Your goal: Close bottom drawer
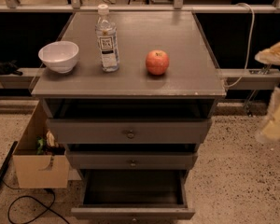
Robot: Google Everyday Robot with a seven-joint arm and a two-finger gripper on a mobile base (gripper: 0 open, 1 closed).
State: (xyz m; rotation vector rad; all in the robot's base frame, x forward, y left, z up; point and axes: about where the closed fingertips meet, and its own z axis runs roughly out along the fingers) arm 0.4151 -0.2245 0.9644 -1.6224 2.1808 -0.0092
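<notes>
The grey wooden cabinet (130, 80) stands in the middle of the view. Its bottom drawer (133, 213) is pulled well out toward me, with the dark inside showing and the narrow grey front panel at the picture's lower edge. The middle drawer front (130, 161) and the tall top drawer front (129, 132) stick out slightly. My gripper (274, 121) is the blurred cream shape at the right edge. It is higher than the cabinet top, well to the right of the cabinet and touching nothing.
On the cabinet top stand a white bowl (59, 56), a water bottle (107, 38) and a red apple (157, 62). An open cardboard box (37, 164) sits on the floor against the cabinet's left side. A black cable (28, 204) lies on the speckled floor at lower left.
</notes>
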